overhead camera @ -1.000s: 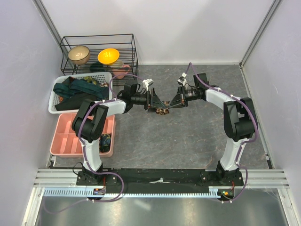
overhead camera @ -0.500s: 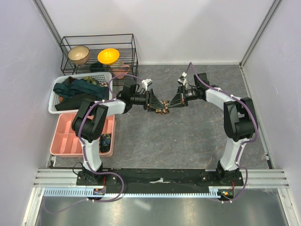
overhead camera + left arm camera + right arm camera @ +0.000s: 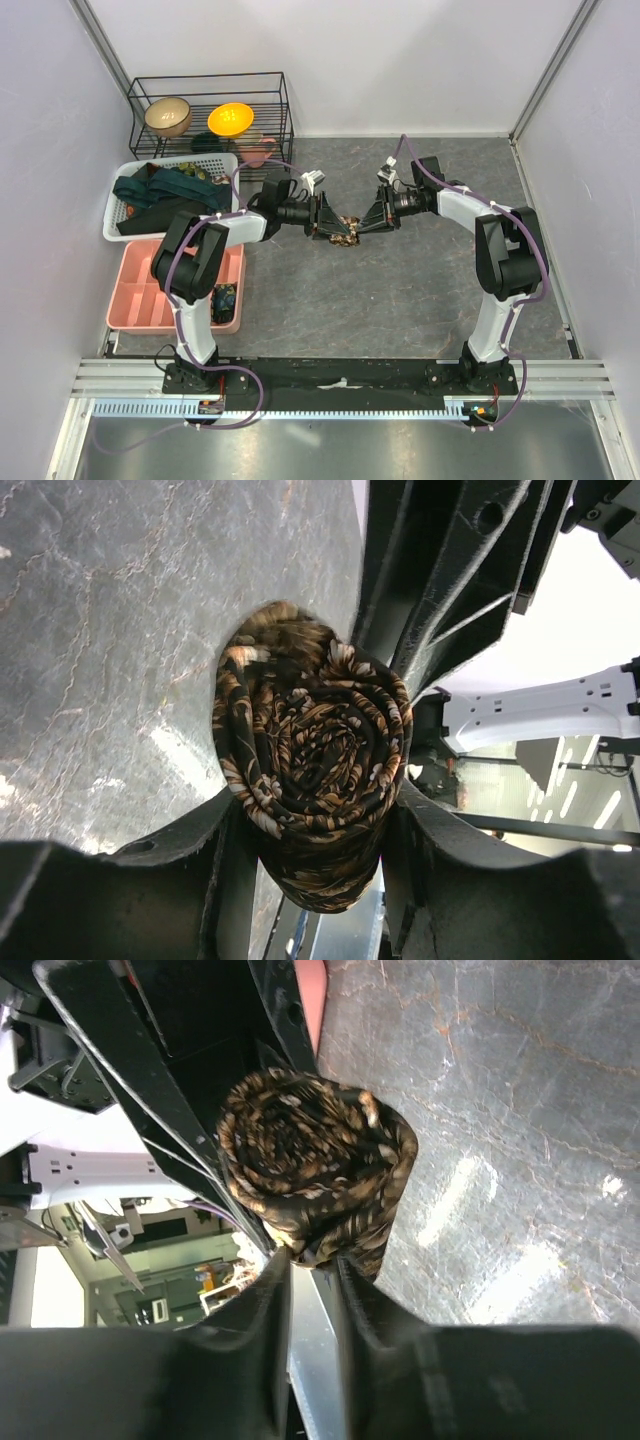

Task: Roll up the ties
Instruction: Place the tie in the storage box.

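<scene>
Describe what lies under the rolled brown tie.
Grey table lies beneath the rolled brown tie. The left tool and right tool both grip it; the coil and tools hide whether its underside touches the table.

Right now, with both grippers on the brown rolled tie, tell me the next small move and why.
Probably open the right gripper and ease it away. The tie looks fully coiled, the left gripper clamps its sides, and the right only pinches its edge, so the left could carry it alone.
</scene>
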